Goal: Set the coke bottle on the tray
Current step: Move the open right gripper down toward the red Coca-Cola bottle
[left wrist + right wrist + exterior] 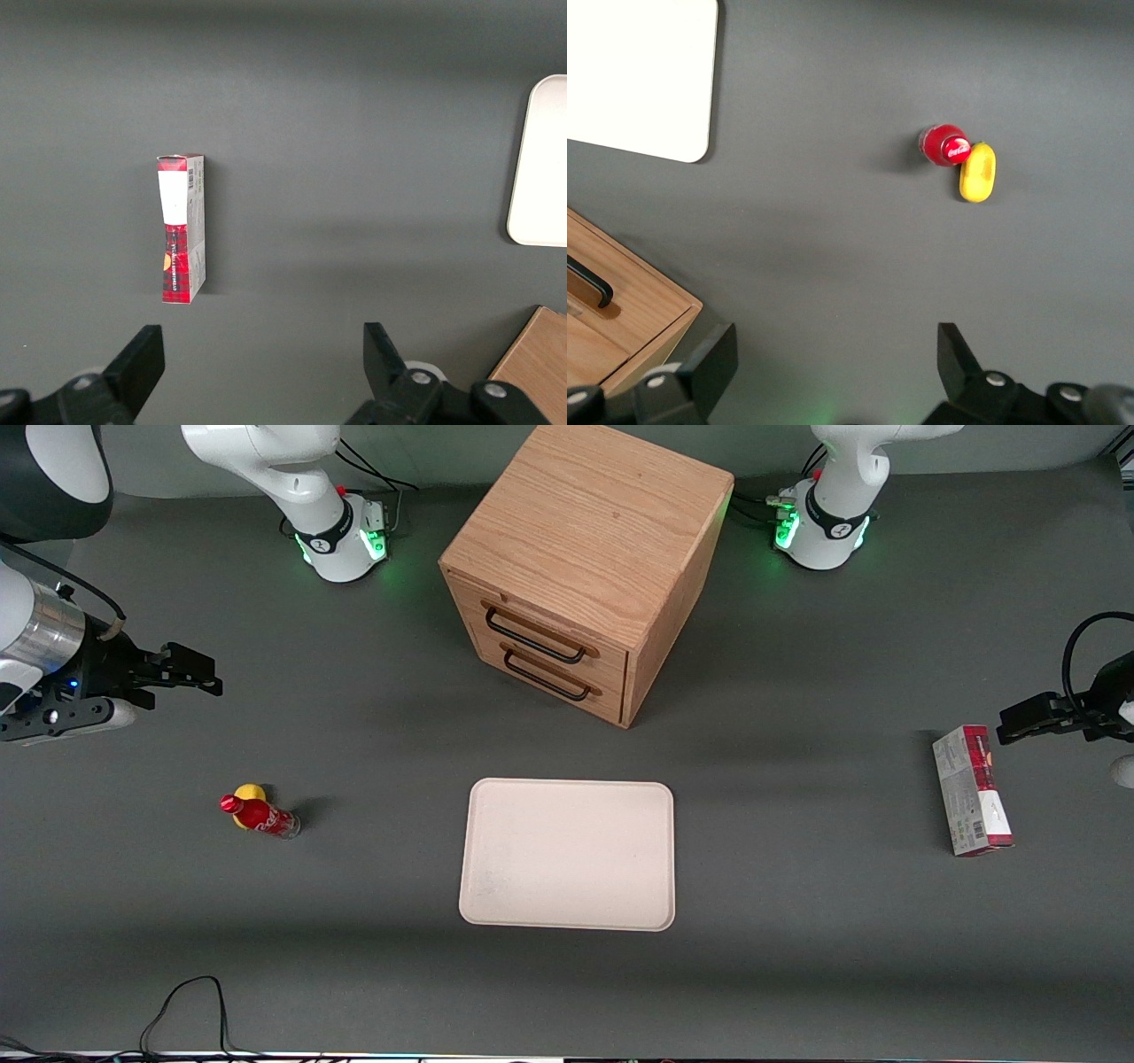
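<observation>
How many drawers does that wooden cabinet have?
2, stacked on the cabinet front: the upper drawer and the lower drawer below it, both closed, each with a dark handle. The gripper, open, hangs above the table, toward the working arm's end.

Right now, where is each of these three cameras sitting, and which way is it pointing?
Front view: high above the table, facing both arms; shows tray, cabinet, coke bottle, and the gripper hanging open toward the working arm's end.
Right wrist view: on the working arm, looking down past its own jaws at the bottle beside a yellow object.
Left wrist view: on the parked arm, looking down at a carton.
Shared: tray and cabinet show in all three.
</observation>
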You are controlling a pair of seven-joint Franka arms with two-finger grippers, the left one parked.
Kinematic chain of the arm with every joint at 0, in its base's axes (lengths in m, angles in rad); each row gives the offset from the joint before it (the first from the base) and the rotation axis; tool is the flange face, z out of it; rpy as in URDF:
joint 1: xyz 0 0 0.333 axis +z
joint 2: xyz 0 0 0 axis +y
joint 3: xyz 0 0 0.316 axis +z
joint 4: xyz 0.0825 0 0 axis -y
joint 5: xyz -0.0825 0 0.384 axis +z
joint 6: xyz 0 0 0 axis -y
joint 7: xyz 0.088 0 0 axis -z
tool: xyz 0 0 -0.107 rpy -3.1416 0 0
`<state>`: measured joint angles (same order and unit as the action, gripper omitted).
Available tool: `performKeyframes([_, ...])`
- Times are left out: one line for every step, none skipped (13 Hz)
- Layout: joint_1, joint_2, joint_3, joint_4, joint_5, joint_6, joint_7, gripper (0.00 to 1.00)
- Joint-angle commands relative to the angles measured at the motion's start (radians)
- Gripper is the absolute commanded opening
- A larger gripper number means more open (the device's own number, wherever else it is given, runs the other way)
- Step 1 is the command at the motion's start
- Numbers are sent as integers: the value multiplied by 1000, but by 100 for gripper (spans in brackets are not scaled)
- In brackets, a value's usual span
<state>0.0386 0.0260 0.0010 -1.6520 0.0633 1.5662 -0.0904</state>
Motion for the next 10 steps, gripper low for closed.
performKeyframes([9,43,-9,44,-11,-26,15,100])
performKeyframes([3,57,-12,72,-11,-26,15,100])
performKeyframes([1,78,-13,107,-13,-28,15,100])
performKeyframes([-5,103,-15,144,-17,-29,15,100])
performKeyframes([-26,130,-15,179,-22,-29,15,100])
performKeyframes([-51,179,-16,232,-23,-29,11,100])
performKeyframes([-81,242,-16,310,-23,-31,-12,100])
performKeyframes([-107,312,-16,398,-22,-49,-24,100])
performKeyframes([-129,389,-16,491,-29,-98,-29,100])
performKeyframes([-137,441,-15,576,-45,-115,-49,100])
